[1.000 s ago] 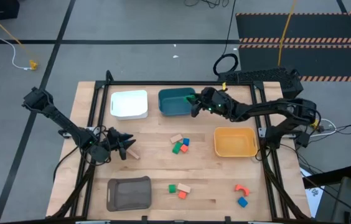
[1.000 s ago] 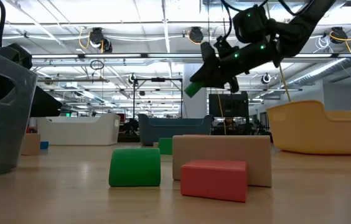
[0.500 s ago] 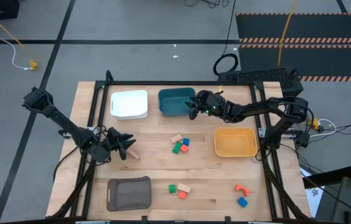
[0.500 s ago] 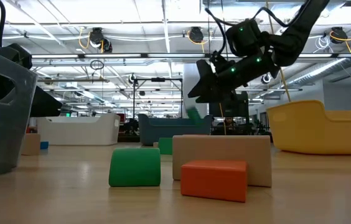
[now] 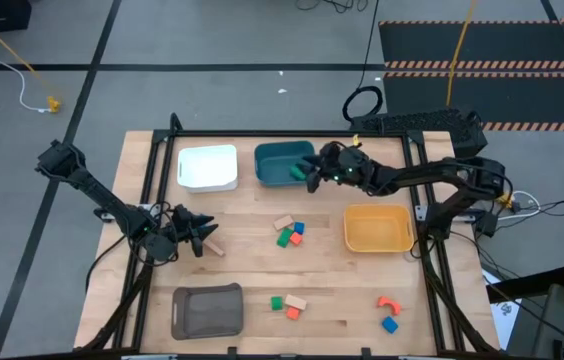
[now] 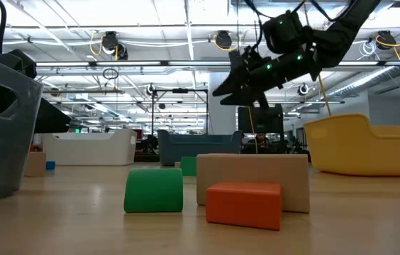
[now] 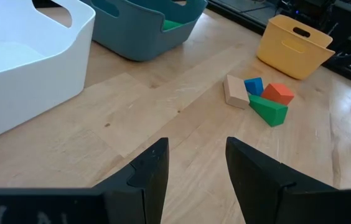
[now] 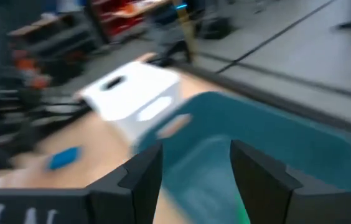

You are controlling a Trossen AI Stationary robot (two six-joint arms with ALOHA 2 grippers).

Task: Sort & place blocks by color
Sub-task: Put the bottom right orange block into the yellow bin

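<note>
High view is showing a green block (image 5: 297, 172) lying inside the teal bin (image 5: 274, 176); low view is hiding it, showing the right pincer (image 6: 230, 83) hanging wide and empty.

Back row: two bins (image 5: 208, 167) (image 5: 282, 165) side by side
Centre: block cluster (image 5: 289, 232)
Right: third bin (image 5: 377, 228)
Front: fourth bin (image 5: 207, 309), more blocks (image 5: 288, 304)

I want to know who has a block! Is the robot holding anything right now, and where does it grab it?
Nothing is held. The right gripper is open over the teal bin, with a green block lying inside. The left gripper is open and empty too.
</note>
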